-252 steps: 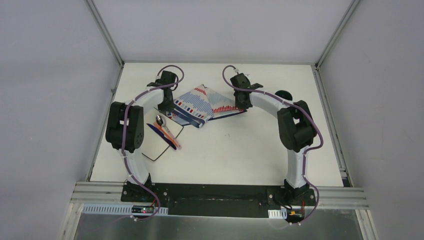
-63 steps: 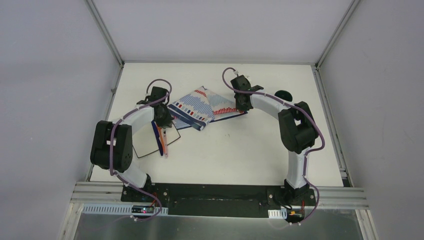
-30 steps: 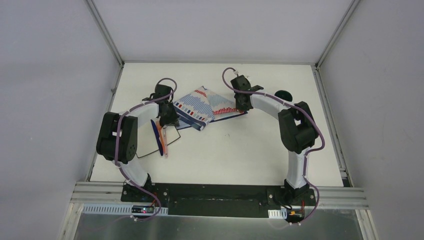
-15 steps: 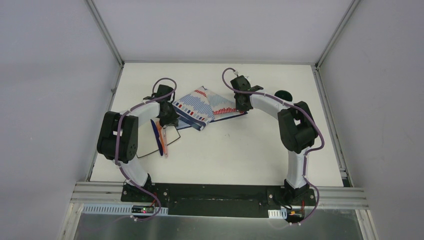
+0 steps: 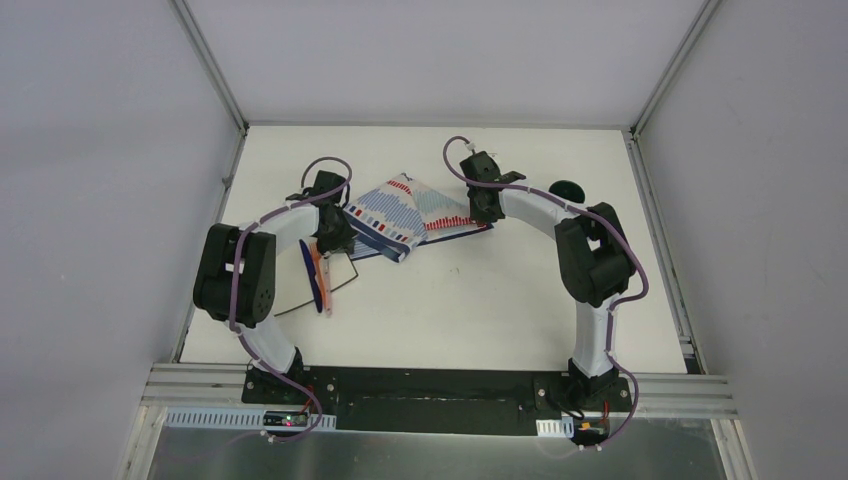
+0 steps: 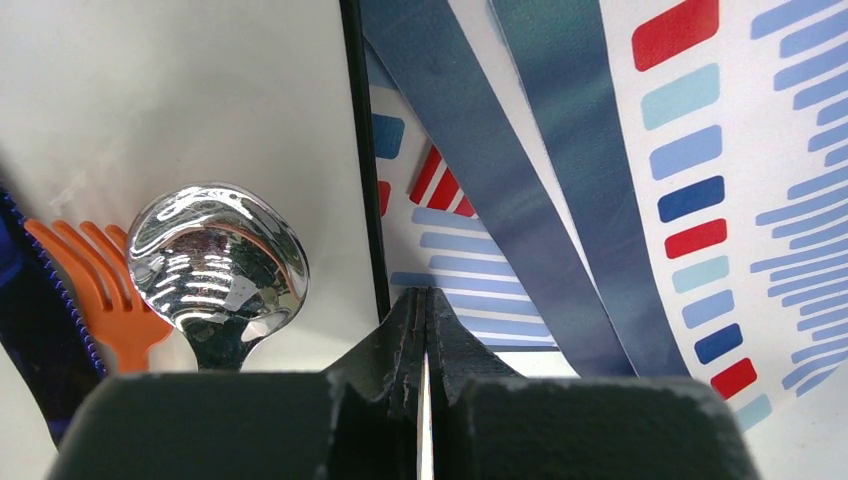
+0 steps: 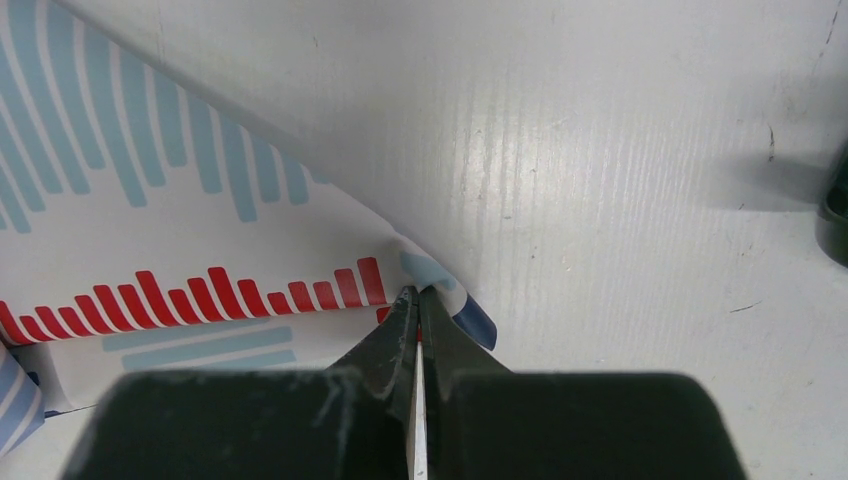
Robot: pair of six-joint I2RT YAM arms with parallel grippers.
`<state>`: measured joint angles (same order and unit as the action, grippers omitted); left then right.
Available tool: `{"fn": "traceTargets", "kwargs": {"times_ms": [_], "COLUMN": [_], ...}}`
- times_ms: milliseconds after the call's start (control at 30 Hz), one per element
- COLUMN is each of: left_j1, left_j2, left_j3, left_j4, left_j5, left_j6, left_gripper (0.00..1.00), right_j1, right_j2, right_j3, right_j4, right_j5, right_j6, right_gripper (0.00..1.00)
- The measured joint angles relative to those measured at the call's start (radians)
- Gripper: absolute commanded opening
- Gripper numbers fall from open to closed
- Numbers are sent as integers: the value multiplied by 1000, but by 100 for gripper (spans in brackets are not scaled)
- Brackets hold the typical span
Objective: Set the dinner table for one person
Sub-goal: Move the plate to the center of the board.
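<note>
A striped red-blue-white cloth (image 5: 400,215) lies crumpled between my two grippers at the back of the dinner table (image 5: 480,300). My left gripper (image 5: 338,238) is shut at the cloth's left edge (image 6: 620,200), its tips (image 6: 425,297) just right of the plate's black rim (image 6: 362,150). My right gripper (image 5: 487,215) is shut on the cloth's right corner (image 7: 440,285), tips meeting (image 7: 416,292). The white square plate (image 5: 295,295) lies front-left with a shiny spoon (image 6: 218,262), an orange fork (image 6: 95,270) and a blue knife (image 5: 308,270) on it.
A small dark object (image 5: 568,188) sits on the table just behind my right forearm, its edge showing in the right wrist view (image 7: 835,210). Grey rails border the tabletop (image 5: 660,240), and grey walls rise on three sides.
Almost nothing over the last second. Both grippers stay shut on the cloth; the plate's right edge and the cutlery look shifted very slightly.
</note>
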<state>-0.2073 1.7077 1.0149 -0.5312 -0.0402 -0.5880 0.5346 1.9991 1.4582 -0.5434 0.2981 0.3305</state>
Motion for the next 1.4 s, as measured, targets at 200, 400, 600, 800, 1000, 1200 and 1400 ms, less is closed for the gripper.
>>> {"fn": "traceTargets", "kwargs": {"times_ms": [200,400,600,800,1000,1200,1400], "left_j1": [22,78,96,96,96,97,100], "left_j2": [-18,-49,-58,-59,-66,-79,-86], "left_j3": [-22,-54,-61,-65,-76,-93,-99], "left_j4": [2,-4,-15,-10,-2,13,18], "left_j5": [-11,-26,-47,-48,-48,-48,-50], "left_j6": [-5,-1,2,3,3,2,1], "left_gripper": [0,0,0,0,0,0,0], "right_j1": [2,6,6,7,8,8,8], "right_j2": [0,0,0,-1,-1,-1,-1], "right_j3": [0,-14,-17,-17,-17,-15,-15], "right_j4": [1,19,25,24,24,22,22], "right_j5": [-18,-27,-29,-27,-26,-26,-26], "right_j6": [2,5,7,7,7,7,7], "right_gripper": [0,0,0,0,0,0,0]}}
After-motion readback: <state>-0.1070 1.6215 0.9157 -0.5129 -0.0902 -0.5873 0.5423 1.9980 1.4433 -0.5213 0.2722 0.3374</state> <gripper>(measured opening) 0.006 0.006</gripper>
